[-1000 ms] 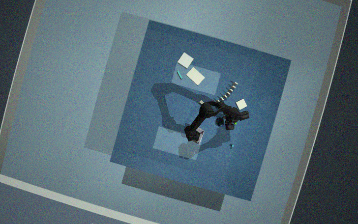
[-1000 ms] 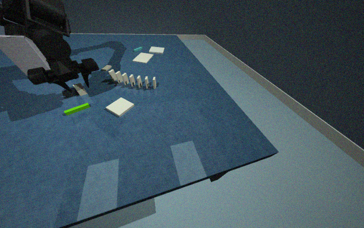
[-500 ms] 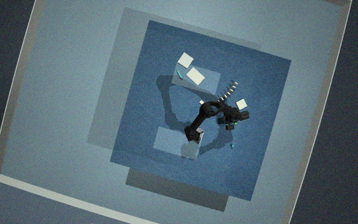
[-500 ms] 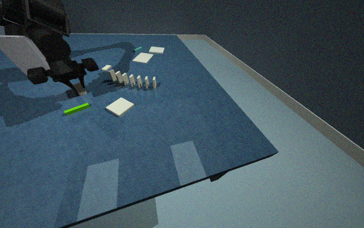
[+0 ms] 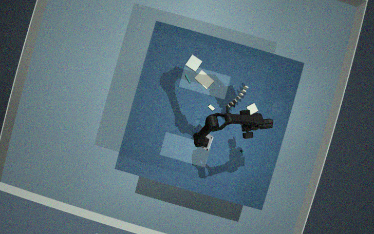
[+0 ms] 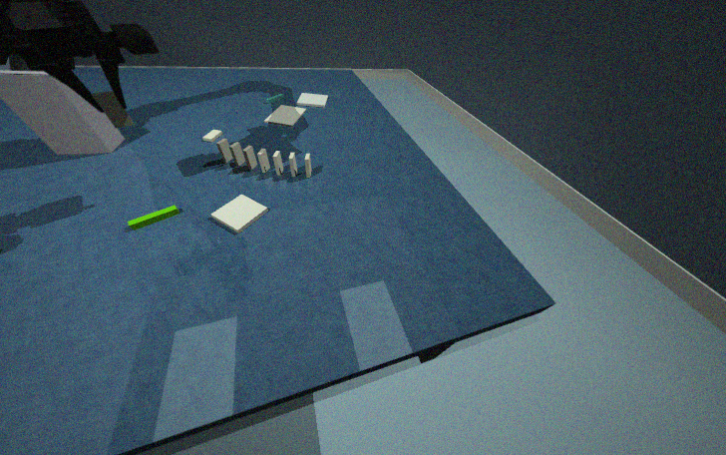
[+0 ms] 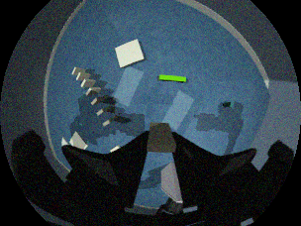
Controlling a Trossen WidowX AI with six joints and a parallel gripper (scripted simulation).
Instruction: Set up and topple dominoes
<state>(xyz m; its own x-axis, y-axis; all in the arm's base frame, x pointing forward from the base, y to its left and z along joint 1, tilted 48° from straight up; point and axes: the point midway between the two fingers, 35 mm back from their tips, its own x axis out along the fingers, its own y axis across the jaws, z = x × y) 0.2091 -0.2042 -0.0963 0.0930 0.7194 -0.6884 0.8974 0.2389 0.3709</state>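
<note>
Several cream dominoes [image 5: 238, 98] [image 6: 262, 161] [image 7: 92, 91] stand upright in a curved row. My gripper [image 6: 113, 109] [image 7: 159, 135] is shut on another domino [image 6: 119, 114] [image 7: 162, 132], which looks dark in shade and is held above the table, away from the row. In the top view the arm hides the fingertips and the held domino. One loose domino [image 5: 211, 107] [image 6: 211, 135] [image 7: 115, 149] lies flat near one end of the row, apart from it.
A square white tile [image 5: 251, 108] [image 6: 239, 213] [image 7: 130, 53] and a green bar [image 6: 153, 217] [image 7: 172, 78] lie beside the row. Two more pale tiles [image 5: 193, 62] [image 5: 204, 79] and a teal stick [image 5: 187, 78] [image 6: 274, 99] lie farther off. A pale block [image 6: 69, 118] [image 7: 170, 182] is near the arm.
</note>
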